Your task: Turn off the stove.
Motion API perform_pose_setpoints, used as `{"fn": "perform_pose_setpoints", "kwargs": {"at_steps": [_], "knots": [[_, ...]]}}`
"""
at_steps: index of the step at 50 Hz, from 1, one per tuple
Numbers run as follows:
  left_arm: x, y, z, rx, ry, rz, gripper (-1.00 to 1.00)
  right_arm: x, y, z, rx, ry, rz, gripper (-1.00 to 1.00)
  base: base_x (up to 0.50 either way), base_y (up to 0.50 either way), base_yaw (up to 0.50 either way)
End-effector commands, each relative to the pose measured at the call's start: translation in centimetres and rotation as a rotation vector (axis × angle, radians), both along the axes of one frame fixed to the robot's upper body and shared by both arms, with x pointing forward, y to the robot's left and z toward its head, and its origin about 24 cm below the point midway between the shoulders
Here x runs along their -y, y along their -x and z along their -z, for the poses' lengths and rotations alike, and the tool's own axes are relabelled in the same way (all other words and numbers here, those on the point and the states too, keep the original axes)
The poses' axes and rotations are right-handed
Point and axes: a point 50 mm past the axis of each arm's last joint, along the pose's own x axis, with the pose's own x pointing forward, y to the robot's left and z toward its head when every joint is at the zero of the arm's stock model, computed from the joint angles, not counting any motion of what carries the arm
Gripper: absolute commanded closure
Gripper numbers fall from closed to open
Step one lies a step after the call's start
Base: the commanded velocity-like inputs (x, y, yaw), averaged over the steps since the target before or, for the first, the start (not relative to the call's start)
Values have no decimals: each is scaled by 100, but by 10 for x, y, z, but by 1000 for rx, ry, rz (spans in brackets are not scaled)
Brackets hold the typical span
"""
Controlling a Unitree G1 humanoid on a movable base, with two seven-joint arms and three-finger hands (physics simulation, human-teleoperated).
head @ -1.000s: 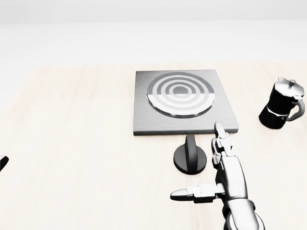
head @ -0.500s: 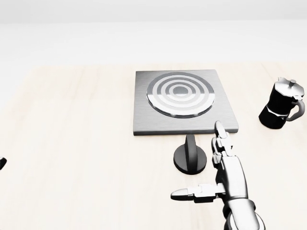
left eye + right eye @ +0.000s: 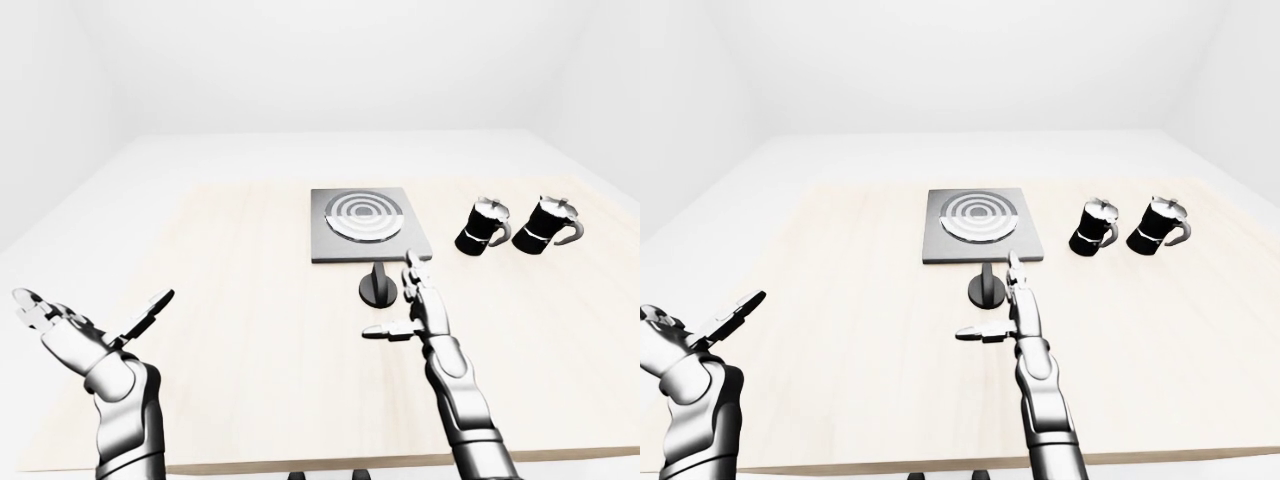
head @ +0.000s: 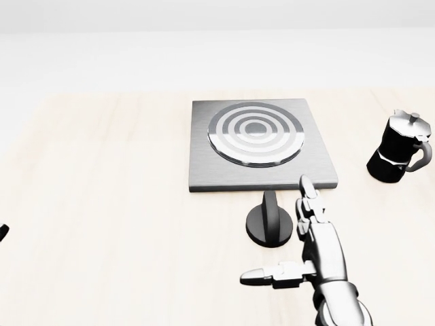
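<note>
**Right hand creeps in on the stove knob, no grip yet**

The stove (image 4: 262, 144) sits on the pale wooden bench (image 4: 109, 204), a grey square plate with ringed burner, a little right of centre in the head view. Its black knob (image 4: 270, 221) stands on the bench just below the plate's lower edge, its raised bar pointing up toward the stove.

What has changed over the last second is small. The right hand (image 4: 299, 255) has slid slightly left and down in the head view, so its long fingers (image 4: 307, 197) now stand closer beside the knob's right rim than they did. The knob's bar looks to be at the same angle as before, so nothing has been turned. The stove and the moka pot (image 4: 399, 147) hold their places, so the camera has not moved.

The right hand is spread wide: fingers straight up the picture, thumb stuck out to the left below the knob, nothing between them. From these views I cannot tell whether the fingers touch the knob or hang just short of it. The left hand (image 3: 85, 325) is also wide open and empty, raised well apart at the bench's left side.

To my eye the task is at the approach: the hand must close round the bar before any twist can shut the stove off. A second pot (image 3: 551, 224) stands further right, clear of the work.
</note>
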Motion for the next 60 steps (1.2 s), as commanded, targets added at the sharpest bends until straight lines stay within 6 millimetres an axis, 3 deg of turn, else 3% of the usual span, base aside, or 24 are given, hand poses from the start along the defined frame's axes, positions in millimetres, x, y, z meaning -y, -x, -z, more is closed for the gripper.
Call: {"fn": "perform_pose_setpoints", "kwargs": {"at_steps": [1, 15, 42, 53, 60], "knots": [[0, 0, 1, -3, 4, -1, -100, -1, -2, 6, -31, -8, -6, -100, 0, 0, 0], [1, -1, 3, -8, 8, 2, -100, -3, -6, 19, -103, -31, -27, -100, 0, 0, 0], [0, 0, 1, 0, 4, 1, -100, -4, -5, 10, -88, 23, -25, -100, 0, 0, 0], [0, 2, -2, 22, 14, -2, -100, -12, -9, 24, -111, -17, -62, -100, 0, 0, 0], [0, 1, -1, 18, 19, -1, -100, -19, -11, 22, -110, -31, -81, -100, 0, 0, 0]]}}
